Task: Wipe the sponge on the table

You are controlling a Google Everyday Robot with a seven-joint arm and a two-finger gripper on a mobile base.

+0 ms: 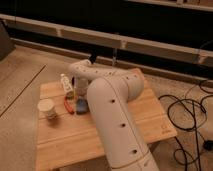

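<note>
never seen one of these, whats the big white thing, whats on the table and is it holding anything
The big white shape is a robot arm, seen by a single camera looking down past it. The arm bends down to a low wooden table. Its gripper, a two-finger clamp, is low over the table next to a small blue sponge. The arm mostly hides it, so I cannot tell if anything is held. Also on the table are a white paper cup, a small white bottle and a red-orange handled tool.

Blue sponge [81, 105] flat on light wooden table [60, 136] — beside tool [77, 94].
</note>
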